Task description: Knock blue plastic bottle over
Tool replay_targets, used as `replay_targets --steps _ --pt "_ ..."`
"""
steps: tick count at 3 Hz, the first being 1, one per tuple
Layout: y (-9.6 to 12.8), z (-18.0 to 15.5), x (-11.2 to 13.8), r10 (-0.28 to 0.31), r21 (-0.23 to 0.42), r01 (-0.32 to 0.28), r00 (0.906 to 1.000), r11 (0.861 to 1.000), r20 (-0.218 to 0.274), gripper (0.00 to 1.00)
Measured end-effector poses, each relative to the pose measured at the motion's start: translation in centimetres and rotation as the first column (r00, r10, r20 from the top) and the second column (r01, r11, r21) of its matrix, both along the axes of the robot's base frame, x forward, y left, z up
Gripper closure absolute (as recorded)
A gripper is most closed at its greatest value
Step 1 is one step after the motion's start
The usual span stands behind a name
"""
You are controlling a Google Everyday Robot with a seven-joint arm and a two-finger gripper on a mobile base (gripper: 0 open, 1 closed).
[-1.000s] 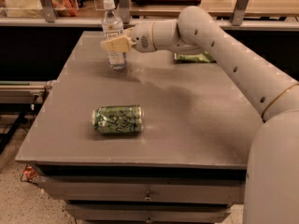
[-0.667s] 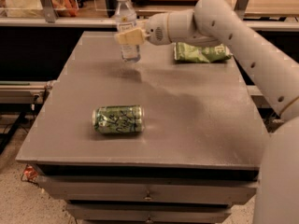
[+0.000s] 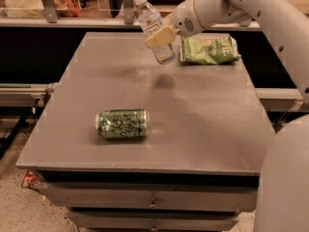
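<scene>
The jaws of the cream-coloured two-finger gripper [image 3: 158, 36] were pressed on the body of the slim clear plastic bottle with the white screw cap and paper label [image 3: 149, 21], pinching it across the label. Only the front finger was visible; the other one was behind the bottle. The bottle was tilted, with its cap pointing up and to the left. Its bottom did not seem to touch the flat grey table [image 3: 203, 110], because a dark shadow lay on the surface below it.

One second before, the same bottle stood upright more to the left side of the table, with the gripper already at it. Since then the white arm [image 3: 251, 4] had carried it to the right, near the green crumpled snack bag [image 3: 210, 50], and had leaned it.

For the task, this probably meant that the bottle was being held and not knocked: it was no longer standing, but it was also not yet lying on the table. The green drink can [image 3: 121, 123] lay on its side near the front edge, well apart.
</scene>
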State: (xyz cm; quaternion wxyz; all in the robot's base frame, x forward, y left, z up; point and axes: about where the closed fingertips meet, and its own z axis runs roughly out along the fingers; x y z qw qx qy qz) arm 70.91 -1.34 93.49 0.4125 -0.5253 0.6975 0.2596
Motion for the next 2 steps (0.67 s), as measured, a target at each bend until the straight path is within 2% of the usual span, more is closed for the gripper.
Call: replay_targets --steps 1,2 --pt "-2.5 -3.6 -1.3 0.089 -0.266 -0.089 0.996 0.96 -0.011 1.0" --pt "-2.3 -5.2 -2.1 0.155 -0.36 -0.157 0.9873 0.92 -0.033 0.81"
